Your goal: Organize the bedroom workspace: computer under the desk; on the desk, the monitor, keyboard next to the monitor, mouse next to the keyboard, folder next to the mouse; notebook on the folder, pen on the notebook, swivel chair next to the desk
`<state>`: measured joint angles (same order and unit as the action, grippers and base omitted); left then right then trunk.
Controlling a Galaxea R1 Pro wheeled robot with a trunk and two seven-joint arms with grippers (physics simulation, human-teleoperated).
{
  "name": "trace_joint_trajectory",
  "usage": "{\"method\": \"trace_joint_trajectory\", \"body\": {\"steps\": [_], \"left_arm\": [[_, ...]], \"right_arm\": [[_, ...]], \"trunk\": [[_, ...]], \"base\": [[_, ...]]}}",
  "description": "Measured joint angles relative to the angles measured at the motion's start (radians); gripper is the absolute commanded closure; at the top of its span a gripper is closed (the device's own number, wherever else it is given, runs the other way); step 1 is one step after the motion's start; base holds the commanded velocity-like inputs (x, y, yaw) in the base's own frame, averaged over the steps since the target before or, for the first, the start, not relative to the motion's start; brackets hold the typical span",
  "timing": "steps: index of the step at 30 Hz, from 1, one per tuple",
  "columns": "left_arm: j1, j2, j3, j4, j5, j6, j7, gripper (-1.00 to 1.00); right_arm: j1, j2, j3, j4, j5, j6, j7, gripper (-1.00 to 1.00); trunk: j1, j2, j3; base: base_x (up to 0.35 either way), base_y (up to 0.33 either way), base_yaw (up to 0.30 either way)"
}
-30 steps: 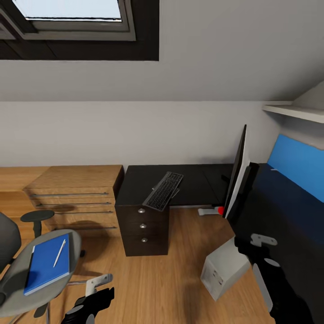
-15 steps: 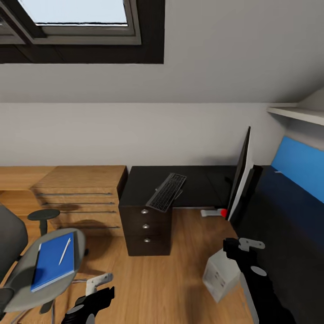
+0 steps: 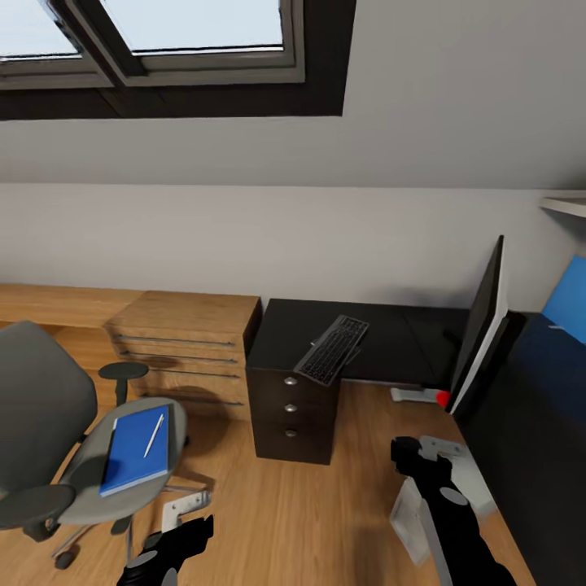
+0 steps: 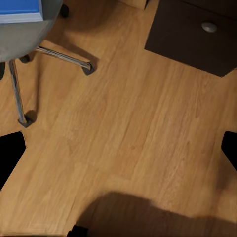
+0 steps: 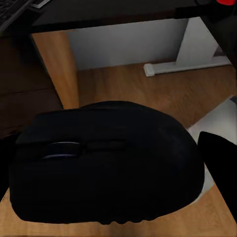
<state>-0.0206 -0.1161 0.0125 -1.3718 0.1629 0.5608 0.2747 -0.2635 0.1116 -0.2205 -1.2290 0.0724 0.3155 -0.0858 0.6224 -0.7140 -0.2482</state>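
Between the right tool's (image 5: 106,148) fingers: unmarked mouse (image 5: 106,170).

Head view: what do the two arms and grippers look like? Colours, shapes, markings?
Both arms are glossy black with rounded segments. The left gripper has a pale grey bracket over a black body, and a grey round cap sits lower on that arm. The right gripper is black with a light grey plate at the wrist and a grey round disc on the forearm. No cables or lettering visible.

Soft, even daylight is filling the rendered room.
Skylight (image 3: 155,37) is glowing overhead; faint shadows are pooling under the swivel chair (image 3: 73,439); edges are staying sharp.
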Motion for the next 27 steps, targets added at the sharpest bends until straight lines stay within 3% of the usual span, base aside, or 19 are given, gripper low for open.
{"method": "trace_joint_trajectory", "body": {"steps": [4, 6, 9, 12, 17, 21, 24, 27], "left_arm": [[0.0, -0.001, -0.015, 0.0, 0.0, -0.011, 0.001, -1.0], [0.0, -0.001, -0.046, -0.001, 0.0, -0.069, -0.001, -1.0], [0.0, -0.001, -0.066, -0.006, 0.0, -0.152, -0.003, -1.0], [0.0, -0.002, -0.074, -0.058, 0.0, -0.164, -0.004, -1.0], [0.0, -0.009, -0.137, -0.147, 0.001, -0.131, -0.003, -1.0], [0.0, -0.051, -0.16, -0.217, 0.001, -0.045, -0.002, -1.0], [0.001, -0.058, -0.164, -0.234, 0.002, -0.019, -0.001, -1.0], [0.001, -0.058, -0.164, -0.226, 0.003, -0.009, -0.001, -1.0]], "right_arm": [[0.0, 0.003, 0.043, 0.001, -0.002, 0.001, -0.002, 1.0], [0.0, 0.013, 0.073, 0.0, -0.003, 0.002, -0.003, 1.0], [0.0, 0.02, 0.088, -0.001, -0.004, 0.003, -0.007, 1.0], [0.003, 0.024, 0.092, 0.003, -0.007, 0.006, -0.007, 1.0], [0.01, 0.024, 0.098, 0.035, -0.01, 0.007, -0.006, 1.0], [0.005, 0.025, 0.119, 0.052, -0.01, 0.021, -0.007, 1.0], [-0.033, 0.025, 0.125, 0.073, -0.012, 0.065, -0.014, 1.0], [-0.179, 0.025, 0.128, 0.177, -0.035, 0.151, -0.029, 1.0]], "trunk": [[0.0, 0.0, -0.001], [0.0, 0.0, -0.002], [0.0, 0.0, -0.003], [0.0, 0.0, -0.004], [0.0, 0.0, -0.004], [0.0, 0.0, -0.004], [0.0, 0.0, -0.004], [0.0, 0.0, -0.004]], "base": [[0.0, 0.0, 0.269], [0.0, 0.0, 0.269], [0.0, 0.0, 0.269], [0.0, 0.0, 0.131], [0.0, 0.0, 0.014], [0.0, 0.0, 0.003], [0.0, 0.0, 0.0], [0.0, 0.0, 0.0]]}}
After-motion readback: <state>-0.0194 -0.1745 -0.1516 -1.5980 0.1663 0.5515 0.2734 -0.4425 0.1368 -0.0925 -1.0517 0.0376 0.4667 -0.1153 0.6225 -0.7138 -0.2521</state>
